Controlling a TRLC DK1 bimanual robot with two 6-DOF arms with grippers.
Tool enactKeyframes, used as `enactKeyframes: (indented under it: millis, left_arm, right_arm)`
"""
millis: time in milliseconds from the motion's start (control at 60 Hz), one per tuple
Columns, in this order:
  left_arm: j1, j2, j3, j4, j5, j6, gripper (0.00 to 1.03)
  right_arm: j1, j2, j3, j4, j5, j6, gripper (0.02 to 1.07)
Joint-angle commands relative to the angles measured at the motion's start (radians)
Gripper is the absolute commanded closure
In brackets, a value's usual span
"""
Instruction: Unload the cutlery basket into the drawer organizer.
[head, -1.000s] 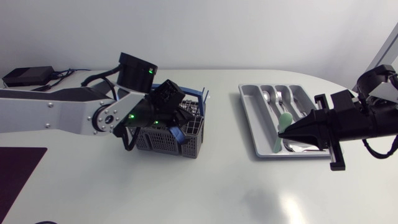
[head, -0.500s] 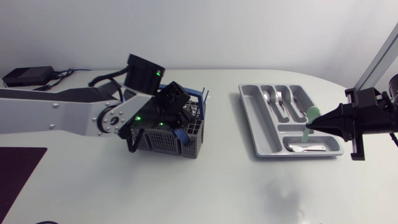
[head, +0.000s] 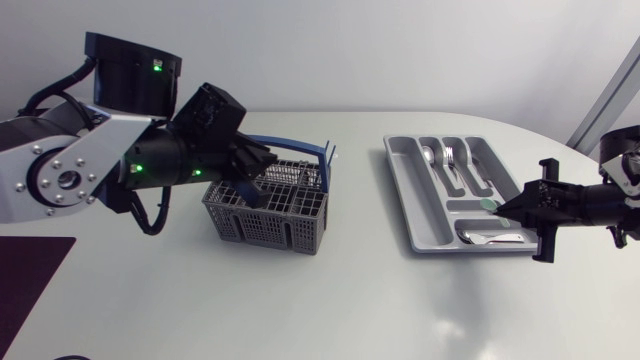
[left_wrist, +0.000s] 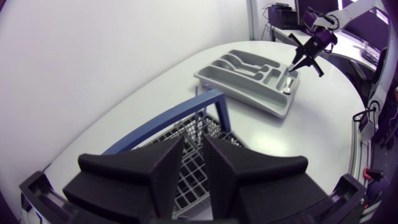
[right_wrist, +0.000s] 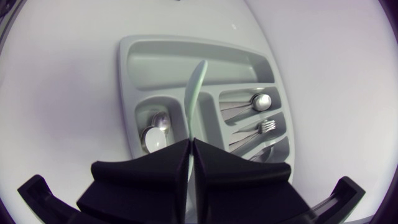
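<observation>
Left gripper (left_wrist: 193, 142) lifted off basket (head: 268, 215), slightly ajar, right gripper (right_wrist: 190, 142) clamping green utensil (right_wrist: 196, 87)

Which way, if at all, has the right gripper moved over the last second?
Yes. The right gripper has drawn back rightward, from over the drawer organizer's front compartments to its right rim, with the green spoon in it.

You are working on a white table (head: 330, 300), smooth and faintly glossy, with a far edge that curves round toward your right. Soft grey shadows lie on its surface. On the near left corner a dark mat (head: 28, 272) lies flat, rectangular, and cut off by the view's edge. A thin dark sliver (head: 68, 357) shows at the table's near edge, too small to tell what it is.
</observation>
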Motion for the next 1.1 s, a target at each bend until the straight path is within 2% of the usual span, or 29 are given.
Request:
enactKeyframes:
  millis: [0,83,383,550,600,633,683,717,767,833,950,1083]
  left_arm:
    - [0.044,-0.013,-0.034,-0.012,-0.001,-0.028,0.72]
    - [0.067,-0.034,-0.053,-0.018,0.002,-0.028,0.72]
    - [0.110,-0.092,-0.092,-0.049,0.002,-0.028,0.72]
    - [0.110,-0.129,-0.091,-0.081,0.002,-0.028,0.72]
    - [0.111,-0.140,-0.091,-0.087,0.002,-0.028,0.72]
    - [0.116,-0.143,-0.091,-0.094,0.002,-0.028,0.72]
    - [0.122,-0.151,-0.092,-0.095,0.002,-0.026,0.72]
    - [0.125,-0.154,-0.094,-0.097,0.000,-0.026,0.72]
    - [0.128,-0.157,-0.095,-0.103,0.000,-0.025,0.69]
    - [0.139,-0.166,-0.095,-0.106,0.000,-0.025,0.69]
    - [0.159,-0.181,-0.100,-0.118,0.000,-0.020,0.68]
    - [0.209,-0.189,-0.123,-0.124,0.002,-0.016,0.66]
  right_arm:
    - [0.018,0.043,-0.047,0.068,0.059,0.003,1.01]
    - [0.041,0.066,-0.095,0.177,0.121,0.002,1.01]
    - [0.095,0.117,-0.167,0.385,0.318,-0.018,1.01]
    - [0.112,0.104,-0.188,0.425,0.375,-0.024,1.00]
    - [0.113,0.089,-0.196,0.425,0.386,-0.024,0.90]
    - [0.113,0.075,-0.205,0.425,0.394,-0.029,0.77]
    - [0.113,0.049,-0.218,0.425,0.407,-0.035,0.51]
    - [0.113,0.032,-0.222,0.425,0.409,-0.035,0.40]
    - [0.113,0.005,-0.227,0.421,0.409,-0.034,0.29]
    - [0.112,-0.035,-0.228,0.405,0.409,-0.034,0.08]
    - [0.107,-0.116,-0.205,0.333,0.387,-0.014,0.06]
    - [0.129,-0.238,-0.172,0.194,0.294,0.109,0.06]
